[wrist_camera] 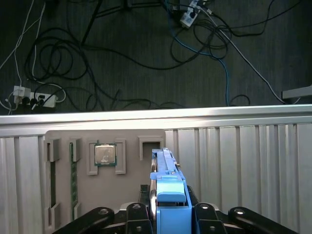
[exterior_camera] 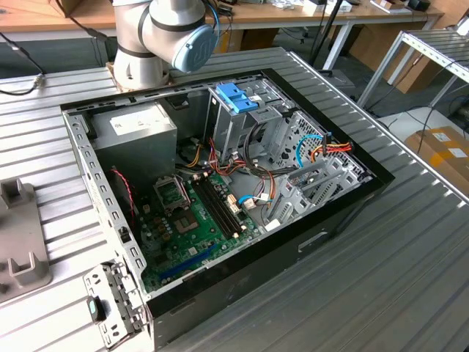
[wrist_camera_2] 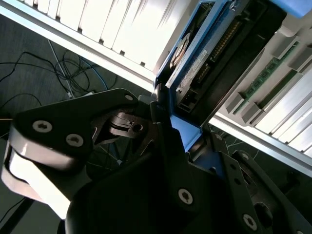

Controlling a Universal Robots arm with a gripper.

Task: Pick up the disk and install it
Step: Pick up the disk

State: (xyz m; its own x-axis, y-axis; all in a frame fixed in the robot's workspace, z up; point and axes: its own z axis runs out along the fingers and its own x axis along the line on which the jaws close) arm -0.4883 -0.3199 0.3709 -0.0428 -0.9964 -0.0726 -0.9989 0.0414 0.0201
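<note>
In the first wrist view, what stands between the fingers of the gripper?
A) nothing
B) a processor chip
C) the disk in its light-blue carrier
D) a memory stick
C: the disk, with light-blue rails, stands on edge inside the gripper, while the processor chip lies apart in the grey holder.

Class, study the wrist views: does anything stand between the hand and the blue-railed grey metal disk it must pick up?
Nothing visible does. In both wrist views the hand sits directly around the blue-railed grey metal disk, with no cable or other part between them.
</note>
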